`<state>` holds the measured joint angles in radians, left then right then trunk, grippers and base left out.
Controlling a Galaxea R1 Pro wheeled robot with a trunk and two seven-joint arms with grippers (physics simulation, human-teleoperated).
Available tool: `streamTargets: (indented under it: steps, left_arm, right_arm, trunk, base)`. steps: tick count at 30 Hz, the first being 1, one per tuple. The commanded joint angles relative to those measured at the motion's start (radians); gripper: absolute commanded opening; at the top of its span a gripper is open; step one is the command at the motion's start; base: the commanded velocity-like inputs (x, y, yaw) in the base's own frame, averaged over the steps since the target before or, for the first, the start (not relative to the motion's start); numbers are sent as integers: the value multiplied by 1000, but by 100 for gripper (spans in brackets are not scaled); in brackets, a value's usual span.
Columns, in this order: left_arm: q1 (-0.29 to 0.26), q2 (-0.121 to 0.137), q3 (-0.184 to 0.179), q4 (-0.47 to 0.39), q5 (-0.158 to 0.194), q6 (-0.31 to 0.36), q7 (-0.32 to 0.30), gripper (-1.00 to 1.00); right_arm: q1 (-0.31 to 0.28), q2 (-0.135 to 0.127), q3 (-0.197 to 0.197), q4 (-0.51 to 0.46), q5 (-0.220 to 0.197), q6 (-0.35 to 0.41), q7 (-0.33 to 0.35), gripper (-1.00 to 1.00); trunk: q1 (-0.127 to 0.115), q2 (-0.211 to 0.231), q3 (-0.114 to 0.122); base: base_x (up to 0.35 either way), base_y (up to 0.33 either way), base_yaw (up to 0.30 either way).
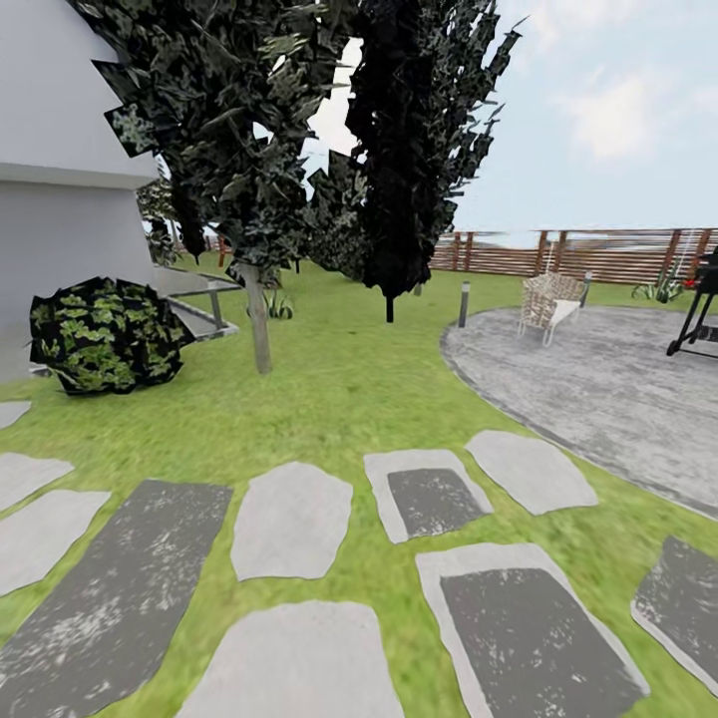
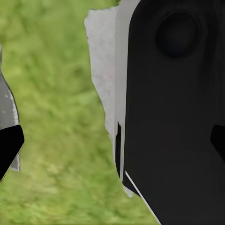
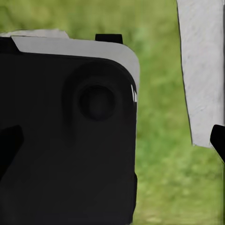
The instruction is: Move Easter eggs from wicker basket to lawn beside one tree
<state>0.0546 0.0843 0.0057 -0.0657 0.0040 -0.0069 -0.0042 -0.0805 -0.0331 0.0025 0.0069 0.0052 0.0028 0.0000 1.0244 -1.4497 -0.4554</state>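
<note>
Meanwhile | in transit: lawn (image 1: 349, 389), paving stones (image 1: 294, 519) ahead | thin-trunked tree (image 1: 259, 329) beyond stones, perhaps target | drive slowly, scan for basket | jaw spread unreadable.

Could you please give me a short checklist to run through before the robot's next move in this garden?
1. Wicker basket located: not ok; not seen in the head view.
2. Easter eggs located: not ok; none seen.
3. Candidate tree with thin bare trunk ahead on the lawn: ok.
4. Way toward it: ok; paving stones, then grass; the bush stands off to the left.
5. Gripper states: cannot tell; wrist views show dark robot body, grass and stone.
</note>
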Motion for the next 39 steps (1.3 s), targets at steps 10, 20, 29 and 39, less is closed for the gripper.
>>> streamTargets:
  steps: [10,20,29,39]
  left_arm:
    - [1,0,0,-2,1,-1,0,100]
    - [1,0,0,-2,1,-1,0,100]
    - [1,0,0,-2,0,-1,0,100]
    - [1,0,0,-2,0,-1,-1,100]
  right_arm:
    - [-1,-1,0,1,1,0,0,100]
    - [-1,-1,-1,1,1,0,0,100]
    - [-1,-1,-5,1,-6,0,0,100]
    - [-1,-1,0,1,0,0,0,100]
  trunk:
    - [1,0,6]
    - [1,0,18]
    - [1,0,27]
    - [1,0,27]
  base:
    - [335,0,0]
    - [335,0,81]
    - [335,0,36]
    - [335,0,1]
